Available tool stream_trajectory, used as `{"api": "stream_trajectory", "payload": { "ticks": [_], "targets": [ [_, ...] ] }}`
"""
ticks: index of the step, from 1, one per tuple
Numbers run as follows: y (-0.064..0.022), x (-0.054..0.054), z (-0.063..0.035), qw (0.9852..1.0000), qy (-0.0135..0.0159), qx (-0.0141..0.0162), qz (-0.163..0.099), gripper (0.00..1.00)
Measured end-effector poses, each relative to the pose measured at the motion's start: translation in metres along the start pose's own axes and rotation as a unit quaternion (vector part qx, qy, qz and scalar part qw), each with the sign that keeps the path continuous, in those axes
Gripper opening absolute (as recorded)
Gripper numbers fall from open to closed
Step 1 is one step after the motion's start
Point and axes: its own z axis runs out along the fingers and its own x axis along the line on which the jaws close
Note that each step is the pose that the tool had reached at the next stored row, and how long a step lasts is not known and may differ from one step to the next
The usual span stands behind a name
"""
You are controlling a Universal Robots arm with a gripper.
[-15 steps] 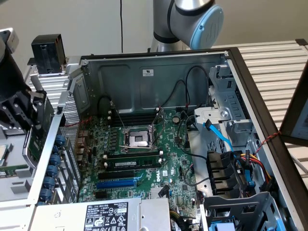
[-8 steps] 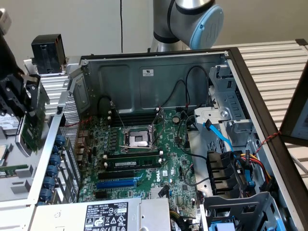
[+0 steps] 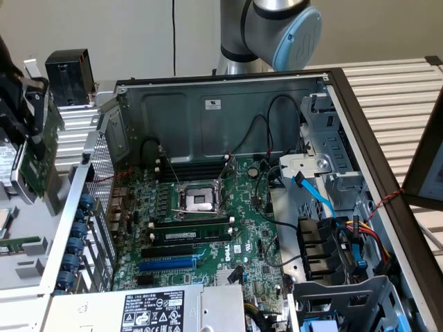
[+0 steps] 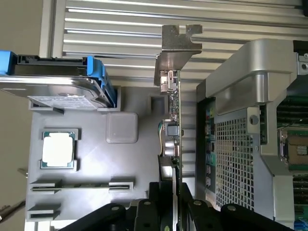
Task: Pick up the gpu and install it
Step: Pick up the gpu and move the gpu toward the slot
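Gripping the gpu (image 4: 173,96) edge-on, gripper (image 4: 170,195) clenched, outside the case (image 3: 180,117) at the exterior view's left, bracket likely free for seating.

Robotics lab/workshop bench: industrial robot arm (image 3: 277,28) rising behind an opened desktop PC case (image 3: 228,90) w/ bare mobo (image 3: 256,228), on slotted alu-profile tabletop (image 3: 394,90). Grey parts fixture (image 4: 125,163) holds loose CPU (image 4: 58,149) & hard drive (image 4: 48,89).
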Motion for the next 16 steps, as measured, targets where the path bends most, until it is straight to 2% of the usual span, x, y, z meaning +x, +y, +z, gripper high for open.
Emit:
{"api": "stream_trajectory", "payload": {
  "ticks": [4, 10, 16],
  "targets": [
    [0.001, -0.01, -0.0172, 1.0, 0.0019, 0.0, 0.0, 0.27],
    [0.0024, -0.023, -0.0423, 0.9999, 0.0108, 0.0001, 0.001, 0.27],
    [0.0037, -0.042, -0.0626, 0.9998, 0.0177, -0.0002, 0.002, 0.27]
  ]
}}
